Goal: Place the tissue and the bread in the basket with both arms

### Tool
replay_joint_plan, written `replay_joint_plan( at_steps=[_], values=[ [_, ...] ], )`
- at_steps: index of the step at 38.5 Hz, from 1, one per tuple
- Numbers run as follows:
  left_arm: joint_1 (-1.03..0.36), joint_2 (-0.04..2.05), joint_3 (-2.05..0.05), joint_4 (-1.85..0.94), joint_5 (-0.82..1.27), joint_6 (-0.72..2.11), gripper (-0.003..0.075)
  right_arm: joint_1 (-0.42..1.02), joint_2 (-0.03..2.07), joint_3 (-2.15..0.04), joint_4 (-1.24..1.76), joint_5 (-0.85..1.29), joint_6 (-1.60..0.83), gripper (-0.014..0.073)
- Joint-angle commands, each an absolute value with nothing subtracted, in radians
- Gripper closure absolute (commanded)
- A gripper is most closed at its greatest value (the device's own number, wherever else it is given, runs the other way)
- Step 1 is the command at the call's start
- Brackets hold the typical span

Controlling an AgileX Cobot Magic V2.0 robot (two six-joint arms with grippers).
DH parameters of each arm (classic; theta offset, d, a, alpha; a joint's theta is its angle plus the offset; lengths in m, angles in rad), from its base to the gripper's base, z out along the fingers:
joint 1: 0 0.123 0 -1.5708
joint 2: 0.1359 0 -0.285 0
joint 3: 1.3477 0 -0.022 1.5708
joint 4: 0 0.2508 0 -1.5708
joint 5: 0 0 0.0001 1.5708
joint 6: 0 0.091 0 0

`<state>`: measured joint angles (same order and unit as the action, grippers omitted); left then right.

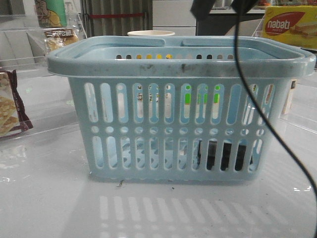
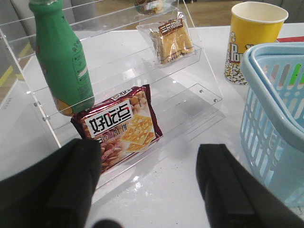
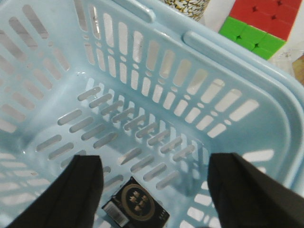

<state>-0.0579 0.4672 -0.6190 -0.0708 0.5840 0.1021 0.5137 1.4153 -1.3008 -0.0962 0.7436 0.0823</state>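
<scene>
Two clear shelves held a green bottle (image 2: 61, 57), a cracker bag (image 2: 124, 128) and the bread (image 2: 172, 40), beyond the wide-open, empty left gripper (image 2: 149, 185). Beside them stood a yellow cup (image 2: 251, 40). The tissue (image 3: 137, 206) lay in the basket (image 3: 266, 85), beneath the open, empty right gripper (image 3: 154, 190).

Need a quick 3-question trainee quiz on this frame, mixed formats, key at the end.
1. True or false: the small black soft tissue pack already lies inside the large light blue slotted plastic basket.
2. Where is the clear packet of yellow-tan bread with a dark brown label? A) in the basket B) on the clear acrylic shelf C) in the left claw
3. Fill in: both claws are ____.

Key: 1 true, under the open right claw. 2 B. 3 open.
</scene>
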Motion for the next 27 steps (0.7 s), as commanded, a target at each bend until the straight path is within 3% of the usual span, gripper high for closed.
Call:
replay_joint_plan(
  at_steps=[1, 15, 27],
  values=[
    [-0.065, 0.479, -0.647, -0.081, 0.505, 0.101, 0.0226, 0.515, 1.25, -1.243, -0.147, 0.683, 0.079, 0.0025],
    [-0.065, 0.479, -0.647, -0.081, 0.506, 0.101, 0.0226, 0.515, 0.853, -0.926, -0.149, 0.681, 0.079, 0.0025],
    [-0.065, 0.479, -0.646, -0.081, 0.506, 0.101, 0.0226, 0.515, 0.675, -0.77, -0.149, 0.681, 0.079, 0.0025]
  ],
)
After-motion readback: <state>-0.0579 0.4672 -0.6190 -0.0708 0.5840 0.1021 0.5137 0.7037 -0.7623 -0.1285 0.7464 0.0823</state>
